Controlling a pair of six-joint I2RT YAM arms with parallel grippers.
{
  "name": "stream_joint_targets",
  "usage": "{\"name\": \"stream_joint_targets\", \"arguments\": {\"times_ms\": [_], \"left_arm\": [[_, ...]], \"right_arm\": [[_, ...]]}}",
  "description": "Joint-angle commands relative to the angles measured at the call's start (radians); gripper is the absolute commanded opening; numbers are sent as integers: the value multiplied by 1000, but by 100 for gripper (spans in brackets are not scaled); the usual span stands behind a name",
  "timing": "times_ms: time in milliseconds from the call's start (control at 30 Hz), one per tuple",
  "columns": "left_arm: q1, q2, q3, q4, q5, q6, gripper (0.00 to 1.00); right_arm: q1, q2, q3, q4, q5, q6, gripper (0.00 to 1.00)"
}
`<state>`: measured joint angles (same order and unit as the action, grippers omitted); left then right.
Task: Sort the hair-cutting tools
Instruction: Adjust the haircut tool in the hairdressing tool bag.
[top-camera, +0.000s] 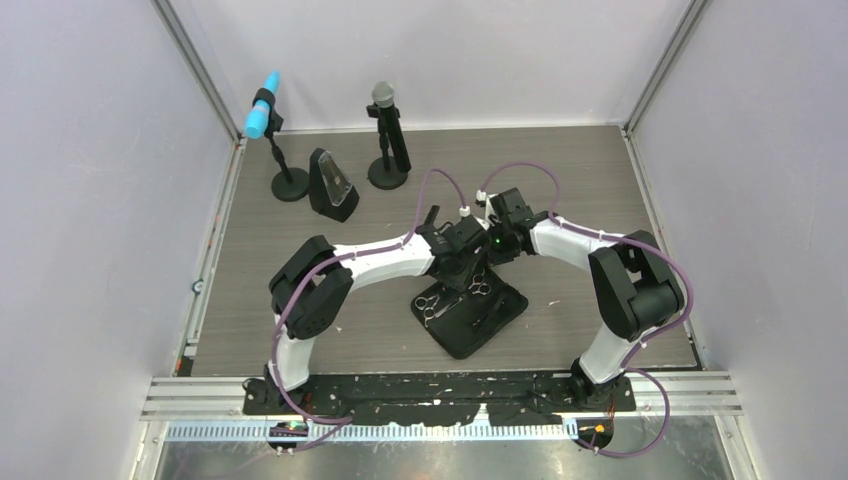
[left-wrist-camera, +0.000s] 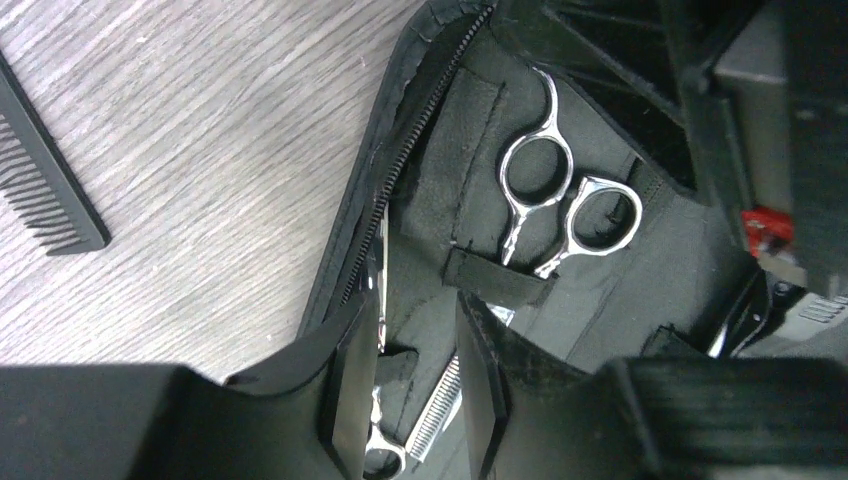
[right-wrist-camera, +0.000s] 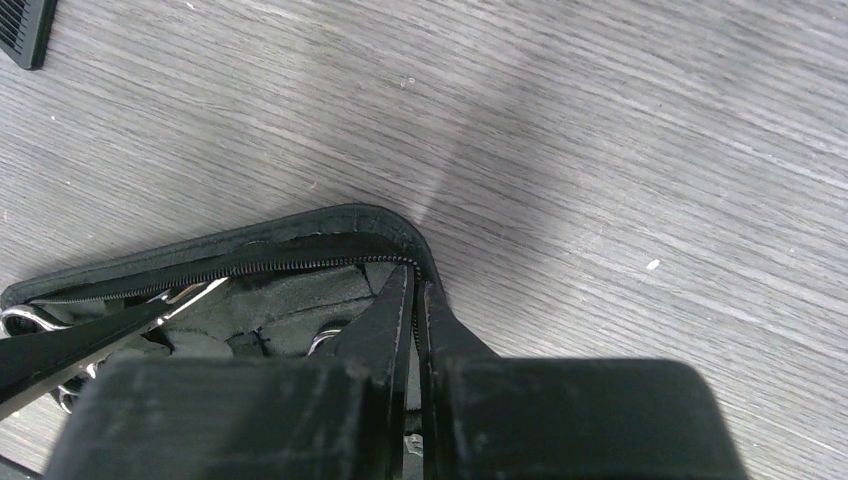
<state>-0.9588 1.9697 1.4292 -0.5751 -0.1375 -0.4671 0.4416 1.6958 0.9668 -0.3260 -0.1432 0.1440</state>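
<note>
The black zippered pouch (top-camera: 470, 318) lies open mid-table. One pair of silver scissors (left-wrist-camera: 560, 190) sits tucked under a strap inside it, and it also shows in the top view (top-camera: 481, 287). A second pair with a plain blade (left-wrist-camera: 440, 410) lies in the pouch (left-wrist-camera: 440, 150) between my left fingers. My left gripper (left-wrist-camera: 415, 390) is open over it, and in the top view (top-camera: 455, 268) it hangs above the pouch's far end. My right gripper (right-wrist-camera: 415, 295) is shut on the pouch's zippered rim (right-wrist-camera: 300, 225). The black comb (left-wrist-camera: 45, 170) lies on the table beside the pouch. I cannot make out the hair clips.
Two microphones on round bases (top-camera: 265, 110) (top-camera: 385, 130) and a black wedge-shaped stand (top-camera: 332, 185) stand at the back left. The comb's end shows in the right wrist view (right-wrist-camera: 25, 30). Enclosure walls close in the table on three sides.
</note>
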Motion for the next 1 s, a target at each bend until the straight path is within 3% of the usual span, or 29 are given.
{"name": "stream_joint_targets", "arguments": {"times_ms": [0, 467, 800, 967], "left_arm": [[38, -47, -86, 26, -4, -20, 36], [43, -49, -68, 8, 16, -13, 36], [28, -158, -92, 6, -2, -40, 36], [27, -120, -81, -1, 24, -44, 27]], "right_arm": [[-4, -6, -5, 25, -1, -42, 5], [-42, -6, -15, 51, -61, -40, 5], [-44, -2, -17, 57, -65, -38, 5], [-44, -2, -19, 57, -65, -38, 5]]}}
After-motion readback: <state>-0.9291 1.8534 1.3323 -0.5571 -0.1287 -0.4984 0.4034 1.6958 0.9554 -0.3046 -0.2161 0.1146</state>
